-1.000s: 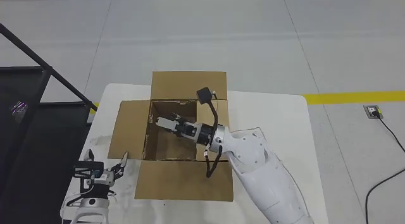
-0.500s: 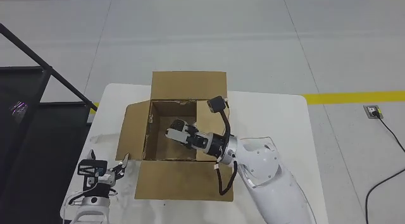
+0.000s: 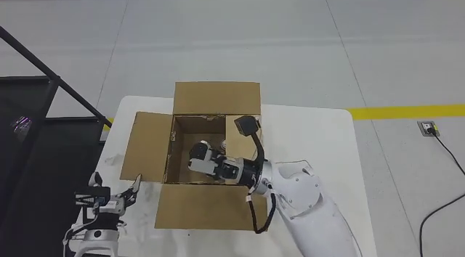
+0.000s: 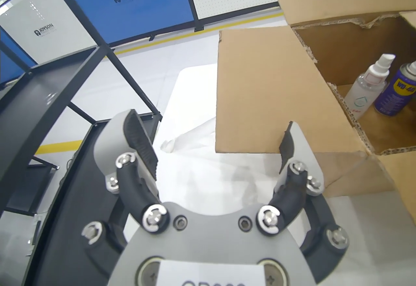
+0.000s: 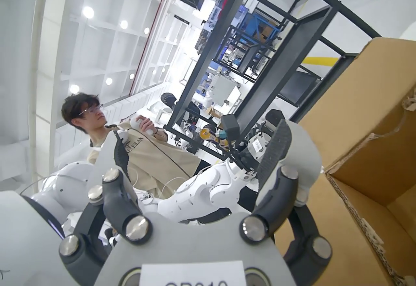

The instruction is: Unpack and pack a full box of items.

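Spray bottle (image 4: pixel 365 92) inside open box (image 4: pixel 269 89)

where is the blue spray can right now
In the left wrist view, the blue spray can stands upright inside the cardboard box, right beside the clear spray bottle.

Box (image 3: pixel 216 97) sits mid-table (image 3: pixel 312 141), flaps out. Inside it, spray bottle (image 4: pixel 369 86) and can (image 4: pixel 395 89) stand side by side, maybe touching. Right gripper (image 3: pixel 196 158) is over the box opening. Left gripper (image 3: pixel 116 186) is beside the left flap.

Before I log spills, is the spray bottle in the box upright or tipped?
Upright: the spray bottle stands on the box floor, nozzle up.
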You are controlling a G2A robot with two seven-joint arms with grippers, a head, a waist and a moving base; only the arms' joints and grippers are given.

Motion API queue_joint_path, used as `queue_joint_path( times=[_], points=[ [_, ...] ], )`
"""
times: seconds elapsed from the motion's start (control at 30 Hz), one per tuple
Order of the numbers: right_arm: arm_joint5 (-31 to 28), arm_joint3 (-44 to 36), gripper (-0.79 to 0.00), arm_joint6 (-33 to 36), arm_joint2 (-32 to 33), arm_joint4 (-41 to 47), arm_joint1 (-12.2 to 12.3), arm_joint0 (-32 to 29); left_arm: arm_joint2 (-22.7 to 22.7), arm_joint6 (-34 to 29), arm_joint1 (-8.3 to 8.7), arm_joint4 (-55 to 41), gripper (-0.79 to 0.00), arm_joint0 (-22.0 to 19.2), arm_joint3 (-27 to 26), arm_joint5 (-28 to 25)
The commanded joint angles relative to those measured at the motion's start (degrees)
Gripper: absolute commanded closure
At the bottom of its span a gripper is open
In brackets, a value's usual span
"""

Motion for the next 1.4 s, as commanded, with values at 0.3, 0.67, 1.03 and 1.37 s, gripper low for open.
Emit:
queue_joint_path(
  times=[0.3, 0.67, 1.03, 1.37],
  points=[
    [-7.29, -7.93, -0.785, 5.95, 1.73, -3.91, 2.1, -2.82, -5.2, 1.64, 0.12, -8.41, -0.785, 6.85, -11.51, -9.36],
    [-7.28, -19.66, -0.785, 5.73, 10.96, -10.93, 5.12, -13.32, -3.76, -6.13, 0.52, -13.66, -0.785, 6.98, -19.78, -20.55],
    [-14.77, -23.18, -0.785, 3.0, 22.27, -5.96, 7.89, -26.13, 10.82, -24.13, -0.07, -20.44, -0.785, -11.11, -9.91, -19.06],
    [-16.0, -22.25, -0.785, -0.71, 27.17, -5.85, 8.82, -29.46, 16.73, -36.76, -0.54, -30.98, -0.785, -21.58, -0.33, -21.56]
  ],
)
